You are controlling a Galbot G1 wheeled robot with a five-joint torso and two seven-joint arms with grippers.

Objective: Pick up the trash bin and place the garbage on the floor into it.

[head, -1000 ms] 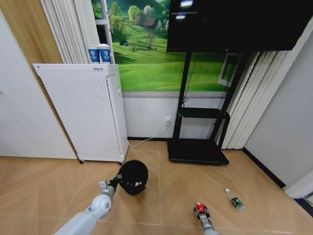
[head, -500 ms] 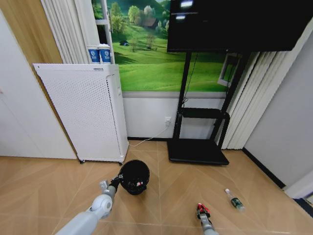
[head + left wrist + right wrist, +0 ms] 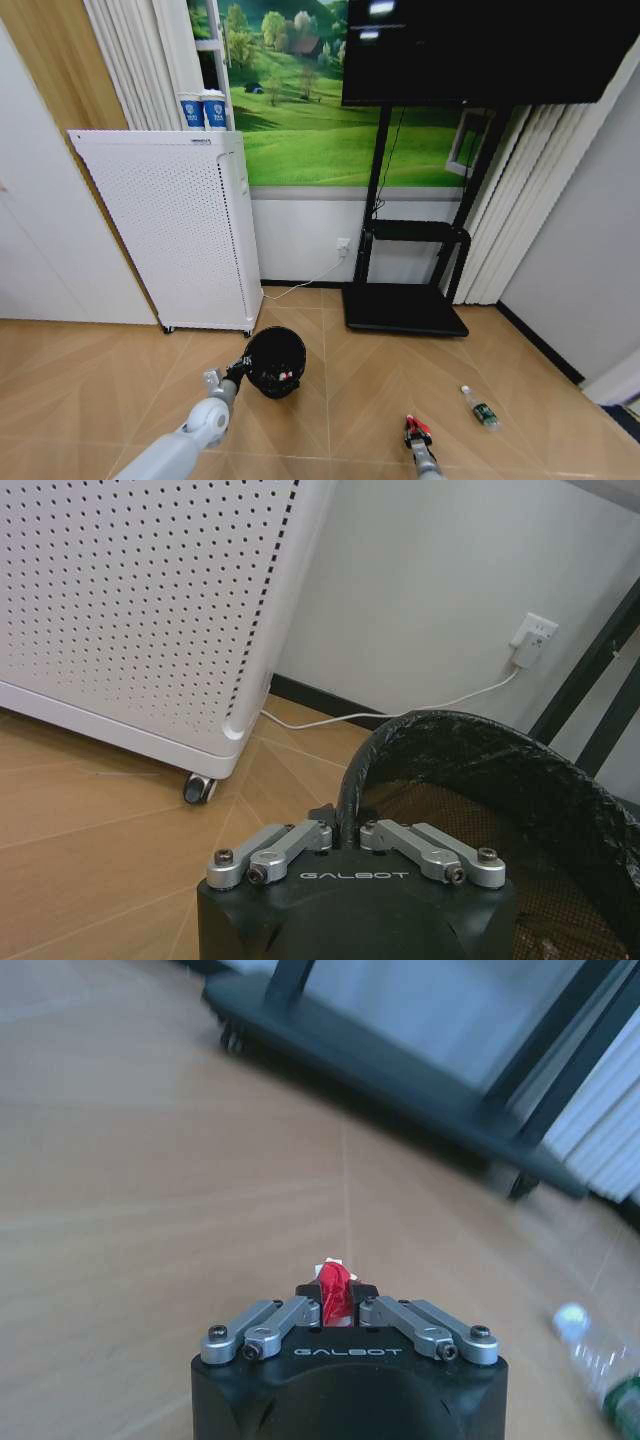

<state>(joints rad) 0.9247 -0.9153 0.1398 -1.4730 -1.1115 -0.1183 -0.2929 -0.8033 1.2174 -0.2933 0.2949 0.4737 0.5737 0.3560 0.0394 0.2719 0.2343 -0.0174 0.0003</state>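
- Floor [image 3: 100,380]: light brown wood planks laid in a herringbone pattern; it runs up to the wall below the green landscape picture [image 3: 300,110].
- White perforated cabinet [image 3: 165,230]: stands on casters against the wall, on the robot's left, just behind the trash bin.
- Black TV stand [image 3: 405,270]: upright against the wall, its flat base resting on the floor to the right of the cabinet; a dark screen [image 3: 480,50] is mounted on top.
- Trash bin [image 3: 274,362]: small, round, black, lined with a black bag. It sits in front of the cabinet's right corner, upright. A small red-and-white piece [image 3: 282,376] is visible inside.
- Left hand [image 3: 243,365]: extended forward, fingers closed on the near-left rim of the trash bin. In the left wrist view the rim and bag edge pass between the closed fingers of the left hand [image 3: 340,830].
- Right hand [image 3: 417,432]: low over the floor at the lower edge of the head view, right of the bin and well apart from it. Its fingers are clamped on a red piece [image 3: 334,1290] of garbage, which protrudes between the fingertips.
- Clear plastic bottle [image 3: 480,408]: green label, lying on its side on the floor, to the right of the right hand and apart from it.
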